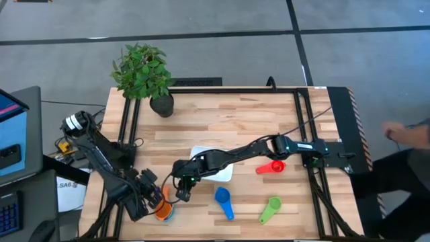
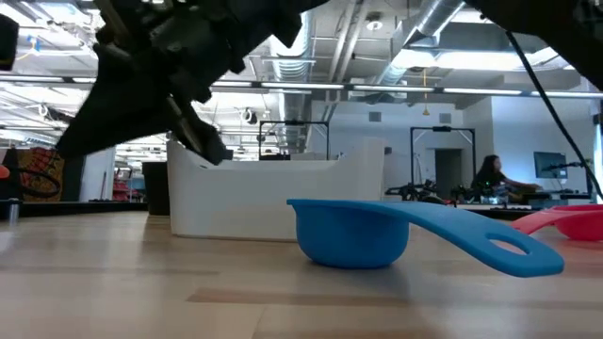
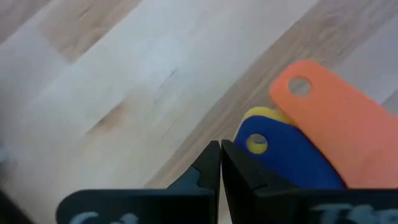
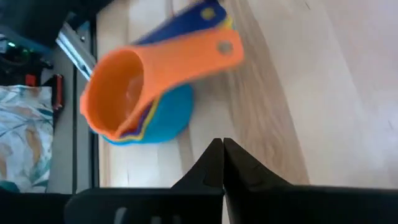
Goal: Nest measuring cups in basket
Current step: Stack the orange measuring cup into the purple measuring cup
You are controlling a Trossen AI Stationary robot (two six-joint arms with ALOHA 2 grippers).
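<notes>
A nested stack of measuring cups (image 1: 164, 212) stands near the table's front left. The orange cup (image 4: 124, 87) sits tilted on top, and the light blue bowl (image 4: 171, 118) rests on the wood. Its orange (image 3: 329, 118), dark blue (image 3: 283, 155) and yellow (image 3: 264, 115) handles fan out. My left gripper (image 3: 221, 158) is shut, right beside these handles. My right gripper (image 4: 222, 152) is shut too, a short way off toward the basket (image 1: 211, 165). A blue cup (image 1: 223, 202), a green cup (image 1: 270, 210) and a red cup (image 1: 271, 167) lie loose on the table. My left gripper's shut fingers (image 3: 239, 171) come from above, slanting down, right next to the dark blue handle's holed end (image 3: 258, 144). Nothing lies between them. The finger hides the handle's near part, so I cannot tell whether they touch it.
A potted plant (image 1: 144, 74) stands at the far left corner. My right arm (image 1: 269, 146) reaches across the table over the basket. In the low view the blue cup (image 2: 377, 231) sits mouth up in front of the basket (image 2: 273, 198). Bare wood lies at the far right.
</notes>
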